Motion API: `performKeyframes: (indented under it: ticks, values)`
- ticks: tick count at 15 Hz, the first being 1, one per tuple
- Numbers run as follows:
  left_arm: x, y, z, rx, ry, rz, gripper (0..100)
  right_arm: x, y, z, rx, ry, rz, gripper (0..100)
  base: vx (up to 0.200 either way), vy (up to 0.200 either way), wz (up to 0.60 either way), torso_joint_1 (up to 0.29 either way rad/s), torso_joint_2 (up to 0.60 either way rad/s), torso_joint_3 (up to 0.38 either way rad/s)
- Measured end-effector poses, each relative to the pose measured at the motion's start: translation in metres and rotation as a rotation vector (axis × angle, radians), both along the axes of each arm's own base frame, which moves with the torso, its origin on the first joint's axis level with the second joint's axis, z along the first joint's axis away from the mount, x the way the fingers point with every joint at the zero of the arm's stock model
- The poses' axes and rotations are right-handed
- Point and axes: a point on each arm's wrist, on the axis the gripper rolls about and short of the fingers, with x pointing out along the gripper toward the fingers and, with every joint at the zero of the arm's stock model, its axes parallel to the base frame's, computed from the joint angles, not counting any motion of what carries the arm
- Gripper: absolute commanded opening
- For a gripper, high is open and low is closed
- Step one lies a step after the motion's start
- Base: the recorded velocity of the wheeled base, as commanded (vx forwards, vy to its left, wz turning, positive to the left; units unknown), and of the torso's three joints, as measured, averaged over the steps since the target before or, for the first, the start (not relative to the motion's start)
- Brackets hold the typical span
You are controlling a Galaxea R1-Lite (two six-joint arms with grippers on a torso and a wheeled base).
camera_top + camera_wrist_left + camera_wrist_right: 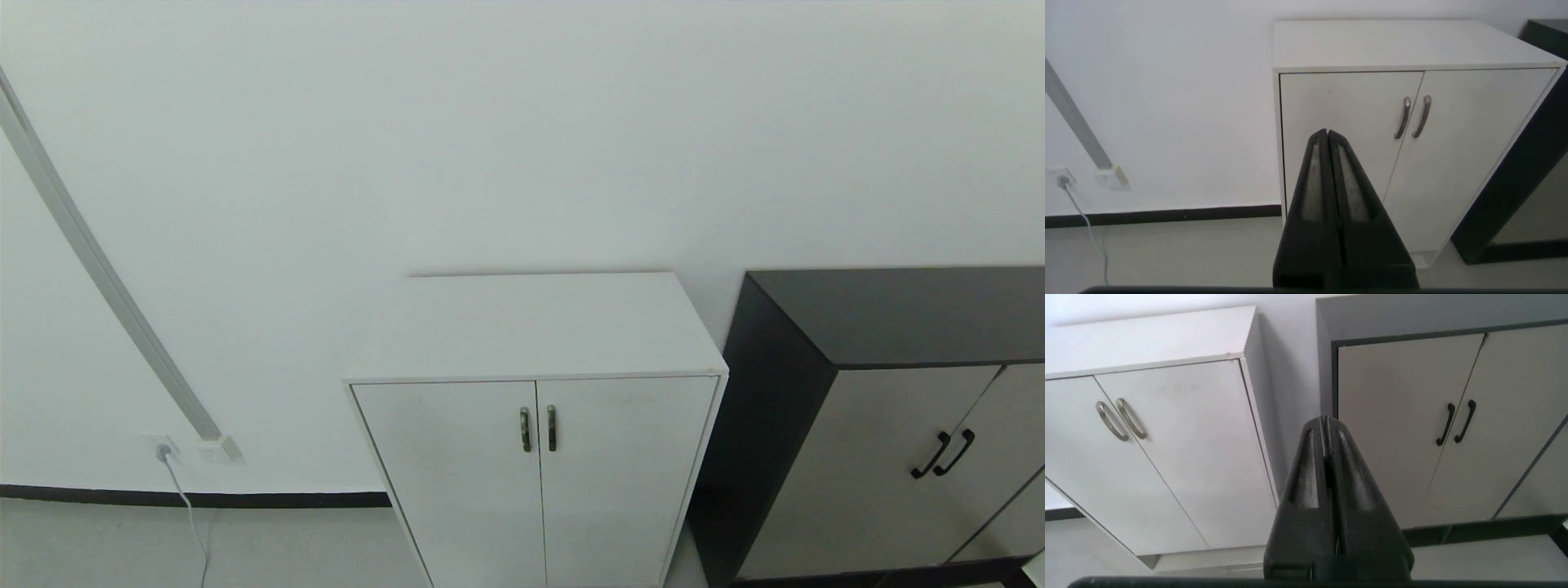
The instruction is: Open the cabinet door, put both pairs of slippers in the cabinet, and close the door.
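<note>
Jaws clenched empty, left and right, well apart from white two-door cabinet. We judge doors light, stiff; we'd take slim grey metal handle, likely slippery.

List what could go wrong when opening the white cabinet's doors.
1. On the white two-door cabinet, the curved metal handles sit close together at the seam; a claw may hook the wrong one or both.
2. The left claw and right claw are shut; unopened, they would bump a handle rather than grip it.
</note>
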Motion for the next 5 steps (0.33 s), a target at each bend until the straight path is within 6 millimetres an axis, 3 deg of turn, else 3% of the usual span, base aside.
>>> performKeyframes:
  ticks: [5]
  values:
    - [0.0,0.0,0.0001,0.0,0.0,0.0,0,0.0,0.0001,-0.0001,-0.004,0.001,0.003,0,0.0,0.0,0.0,0.0,0.0,0.0]
